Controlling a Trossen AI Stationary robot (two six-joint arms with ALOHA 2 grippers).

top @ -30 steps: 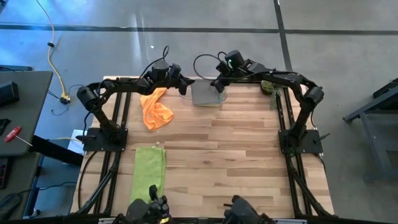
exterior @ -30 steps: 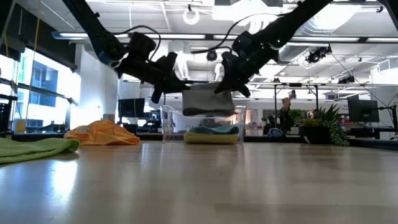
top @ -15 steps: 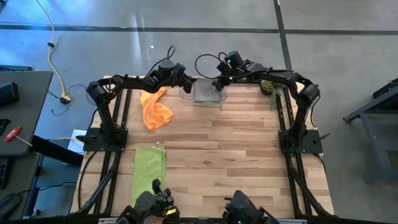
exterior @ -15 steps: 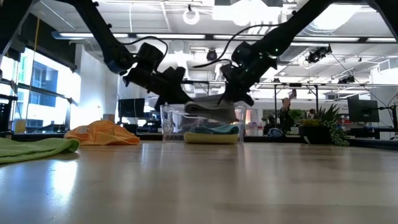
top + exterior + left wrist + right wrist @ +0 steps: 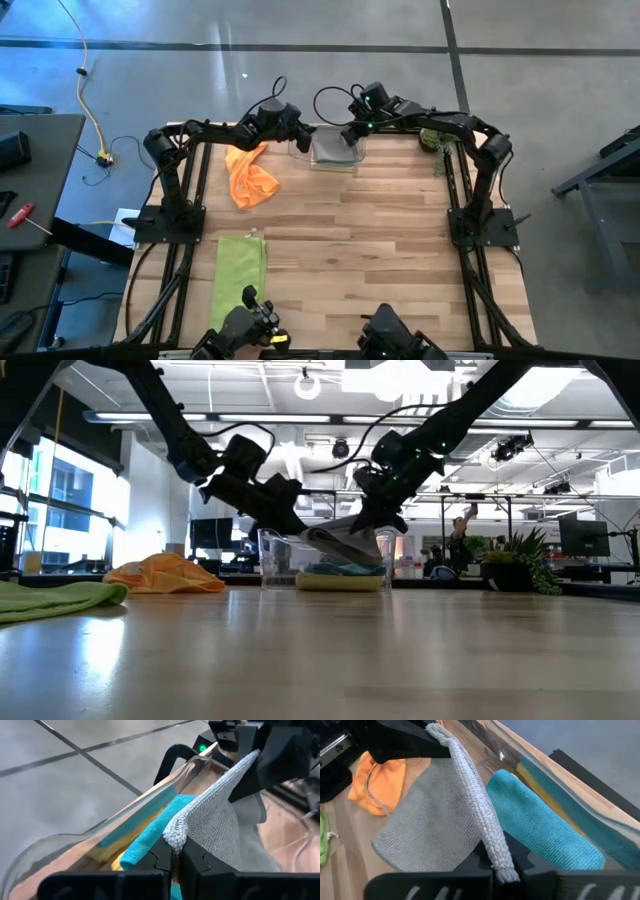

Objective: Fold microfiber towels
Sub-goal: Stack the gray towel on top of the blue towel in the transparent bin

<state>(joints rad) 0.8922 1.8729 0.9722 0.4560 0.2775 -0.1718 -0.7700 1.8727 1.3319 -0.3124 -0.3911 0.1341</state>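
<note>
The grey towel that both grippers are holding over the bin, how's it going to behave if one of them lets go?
Probably floppy: the grey towel sags between the shut left gripper and the shut right gripper. The freed corner would likely drop onto the teal towel in the clear bin. It looks light, and its looped weave should resist slipping.

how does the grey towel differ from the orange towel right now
The grey microfiber towel is sagging and held between the left gripper and right gripper, over the clear plastic bin. The orange microfiber towel lies crumpled and unfolded on the wooden table, untouched. Both are small plain cloths.
</note>
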